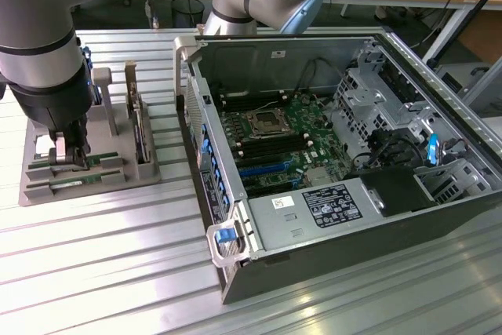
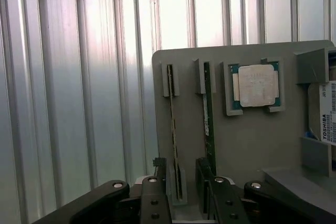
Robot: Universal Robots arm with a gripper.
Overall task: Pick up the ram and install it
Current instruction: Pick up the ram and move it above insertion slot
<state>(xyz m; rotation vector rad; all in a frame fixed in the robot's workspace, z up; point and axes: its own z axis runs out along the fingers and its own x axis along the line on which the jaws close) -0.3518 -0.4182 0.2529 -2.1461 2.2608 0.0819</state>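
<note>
A ribbed metal table (image 1: 118, 260) carries everything; a grey holder tray (image 1: 31, 187) lies flat on it toward the exterior view's left; an open computer case (image 1: 314, 266) sits on it just beside the tray, toward the exterior view's right, its inside facing up.

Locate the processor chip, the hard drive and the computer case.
processor chip (image 2: 256, 85): wrist view, centre of its metal lid.
hard drive (image 2: 327, 115): wrist view, its white label.
computer case (image 1: 353, 245): exterior view, its near side wall.
</note>
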